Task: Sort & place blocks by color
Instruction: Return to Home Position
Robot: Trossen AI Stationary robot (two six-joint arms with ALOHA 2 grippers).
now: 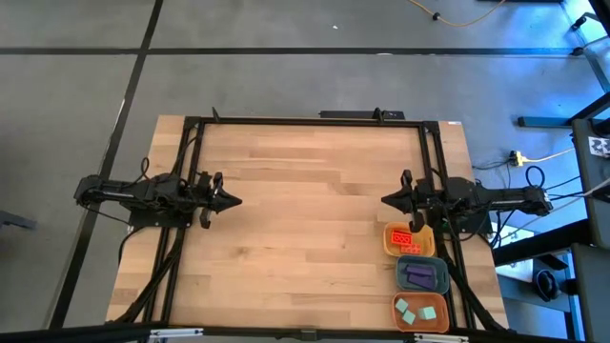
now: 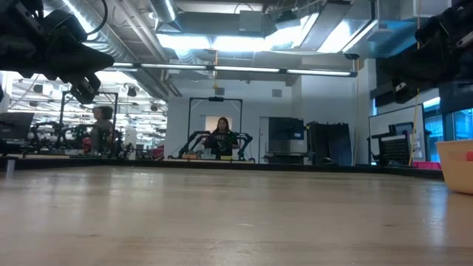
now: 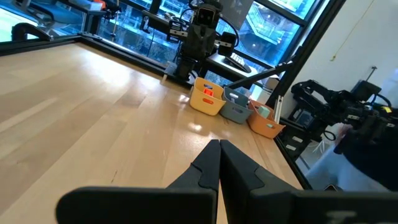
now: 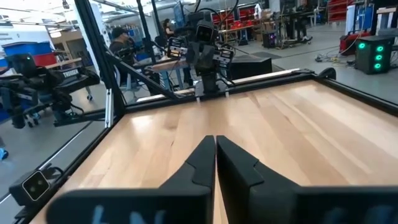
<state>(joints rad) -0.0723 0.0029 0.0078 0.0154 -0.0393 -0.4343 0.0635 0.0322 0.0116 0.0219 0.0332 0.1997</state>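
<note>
Blocks [image 1: 409, 238] lie sorted in three trays lined along the bench's [image 1: 305, 219] right edge, toward one corner. The orange-red blocks are in the yellow tray [image 1: 387, 240], purple blocks [image 1: 419, 275] in the blue-grey tray [image 1: 399, 274] and teal blocks [image 1: 416, 312] in the orange tray [image 1: 396, 312]. The left gripper [image 1: 235, 200] hangs by the middle of the left edge. The right gripper [image 1: 385, 200] hangs by the right edge, near the yellow tray. Both have fingers pressed together, holding nothing.

light: bright ceiling strips [image 2: 244, 70] | glare: sheen on table [image 3: 196, 126] | shadows: faint
</note>
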